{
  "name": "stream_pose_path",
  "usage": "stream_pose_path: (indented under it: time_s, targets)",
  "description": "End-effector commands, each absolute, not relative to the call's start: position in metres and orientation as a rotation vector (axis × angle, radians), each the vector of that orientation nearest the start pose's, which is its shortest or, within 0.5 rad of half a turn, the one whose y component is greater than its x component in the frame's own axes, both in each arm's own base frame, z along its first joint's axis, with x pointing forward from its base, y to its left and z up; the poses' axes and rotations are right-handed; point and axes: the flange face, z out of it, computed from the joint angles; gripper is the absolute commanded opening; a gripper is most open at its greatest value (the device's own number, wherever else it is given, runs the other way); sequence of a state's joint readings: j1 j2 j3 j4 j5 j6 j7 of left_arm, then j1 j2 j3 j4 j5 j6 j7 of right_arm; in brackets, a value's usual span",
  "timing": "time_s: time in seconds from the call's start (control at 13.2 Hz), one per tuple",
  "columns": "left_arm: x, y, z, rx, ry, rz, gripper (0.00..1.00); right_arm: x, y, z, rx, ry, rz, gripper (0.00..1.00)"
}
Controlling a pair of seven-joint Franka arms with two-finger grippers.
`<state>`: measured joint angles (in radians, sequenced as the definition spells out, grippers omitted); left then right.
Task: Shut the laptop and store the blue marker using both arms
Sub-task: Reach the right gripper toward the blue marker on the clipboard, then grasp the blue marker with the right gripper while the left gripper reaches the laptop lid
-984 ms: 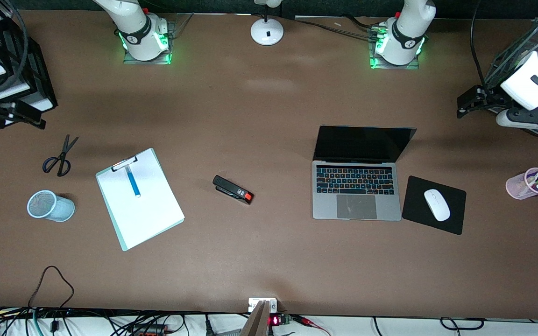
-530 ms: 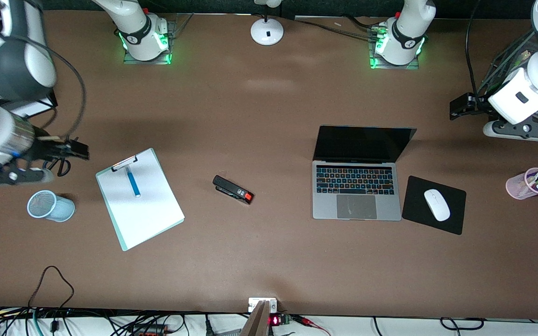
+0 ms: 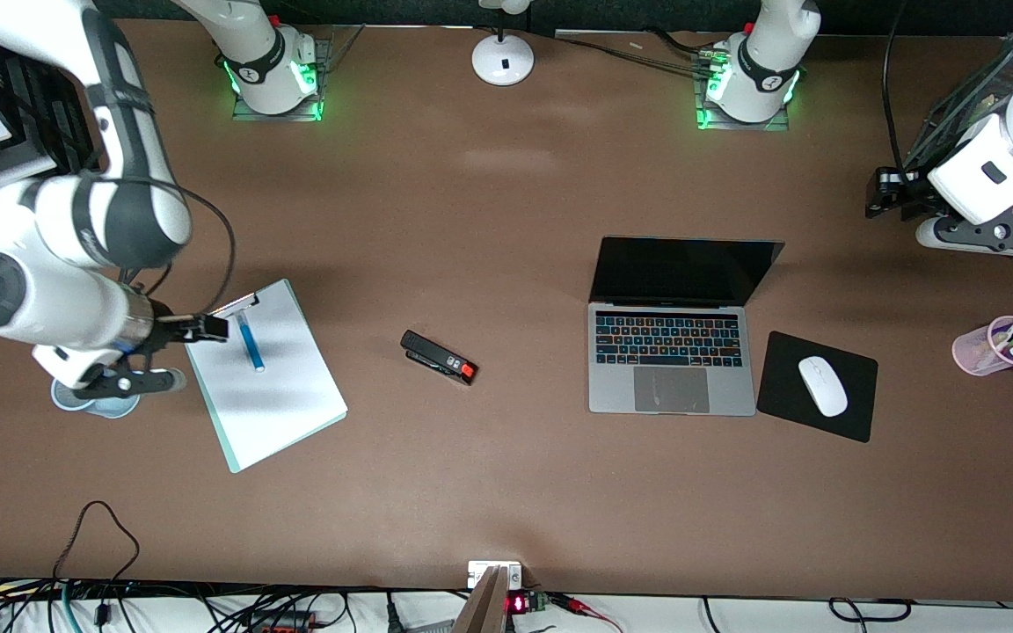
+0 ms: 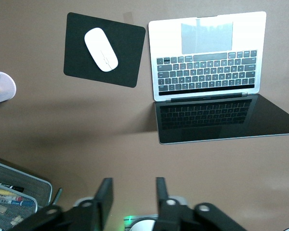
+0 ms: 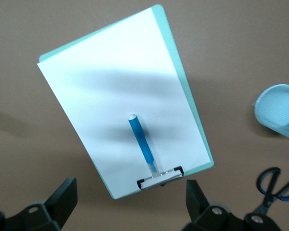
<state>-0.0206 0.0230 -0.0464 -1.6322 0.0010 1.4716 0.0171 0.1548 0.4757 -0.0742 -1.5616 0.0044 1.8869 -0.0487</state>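
The blue marker [image 3: 251, 345] lies flat on the white paper of the clipboard [image 3: 273, 396], toward the right arm's end of the table. Its long axis runs from the metal clip [image 3: 235, 308] toward the front camera, and its white tip points away from the clip. The right gripper [image 3: 199, 328] hangs over the clipboard's edge beside the clip, with its fingers [image 5: 62, 195] spread wide and holding nothing. A light blue mesh cup [image 3: 93, 400] stands just beside the clipboard, partly under the right arm.

The laptop [image 3: 672, 352] stands open, well apart from the clipboard, with its keyboard nearer the front camera than its screen. The left gripper [image 3: 883, 192] is in the air above the table near the laptop, and its fingers [image 4: 104, 197] are parted and empty.
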Motion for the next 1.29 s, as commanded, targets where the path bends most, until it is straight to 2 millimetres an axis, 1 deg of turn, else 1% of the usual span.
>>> stream_pose_path:
  time_s: [0.0, 0.15, 0.23, 0.3, 0.38, 0.45, 0.53, 0.61, 0.68, 0.76, 0.83, 0.91, 0.98, 1.14, 1.21]
  targets:
    - [0.549, -0.039, 0.577, -3.107, 0.136, 0.308, 0.09, 0.671, 0.059, 0.346, -3.124, -0.377, 0.255, 1.00]
    - [0.547, -0.045, 0.572, -3.109, 0.153, 0.330, 0.09, 0.671, 0.052, 0.327, -3.116, -0.392, 0.301, 1.00]
    - [0.543, -0.055, 0.559, -3.102, 0.172, 0.373, 0.09, 0.672, 0.049, 0.317, -3.117, -0.388, 0.313, 1.00]
    - [0.538, -0.072, 0.549, -3.097, 0.219, 0.394, 0.09, 0.673, 0.052, 0.303, -3.120, -0.399, 0.300, 1.00]
    - [0.537, -0.081, 0.546, -3.093, 0.240, 0.399, 0.09, 0.667, 0.048, 0.287, -3.121, -0.396, 0.295, 1.00]
    - [0.534, -0.091, 0.536, -3.090, 0.257, 0.418, 0.09, 0.663, 0.047, 0.272, -3.117, -0.441, 0.267, 1.00]
    - [0.531, -0.105, 0.525, -3.084, 0.294, 0.425, 0.09, 0.658, 0.045, 0.260, -3.104, -0.528, 0.229, 1.00]
    - [0.526, -0.117, 0.510, -3.073, 0.324, 0.445, 0.09, 0.658, 0.039, 0.252, -3.090, -0.613, 0.179, 1.00]
    - [0.518, -0.133, 0.500, -3.067, 0.341, 0.419, 0.09, 0.656, 0.029, 0.245, -3.084, -0.650, 0.156, 1.00]
    - [0.506, -0.149, 0.491, -3.058, 0.327, 0.397, 0.09, 0.656, 0.029, 0.243, -3.086, -0.659, 0.132, 1.00]
    - [0.490, -0.164, 0.485, -3.044, 0.309, 0.374, 0.09, 0.657, 0.031, 0.240, -3.086, -0.665, 0.125, 1.00]
    - [0.476, -0.174, 0.481, -3.035, 0.318, 0.340, 0.09, 0.658, 0.037, 0.236, -3.084, -0.679, 0.118, 1.00]
    - [0.464, -0.176, 0.479, -3.029, 0.330, 0.301, 0.09, 0.659, 0.044, 0.231, -3.083, -0.695, 0.098, 1.00]
    - [0.447, -0.178, 0.465, -3.019, 0.342, 0.265, 0.09, 0.657, 0.049, 0.215, -3.075, -0.698, 0.120, 1.00]
    - [0.436, -0.188, 0.455, -3.009, 0.374, 0.224, 0.09, 0.657, 0.058, 0.212, -3.060, -0.686, 0.115, 1.00]
